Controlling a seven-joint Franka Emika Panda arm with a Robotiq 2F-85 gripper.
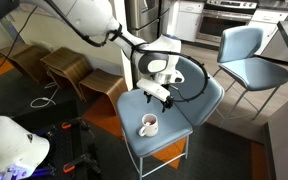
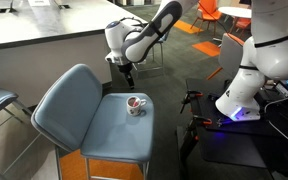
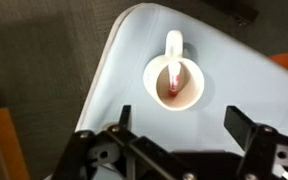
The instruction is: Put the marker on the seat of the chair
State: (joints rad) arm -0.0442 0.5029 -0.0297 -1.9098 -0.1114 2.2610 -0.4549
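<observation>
A: While the gripper (image 3: 179, 122) hangs over the chair (image 3: 234, 70), where is the marker (image 3: 173, 78)?
B: Inside the white mug (image 3: 152, 85) on the seat, at 12 o'clock from the gripper in the wrist view; the mug's handle points to 12 too.
A: And the jaws?
B: Spread wide, holding nothing, clear of the mug.
</observation>
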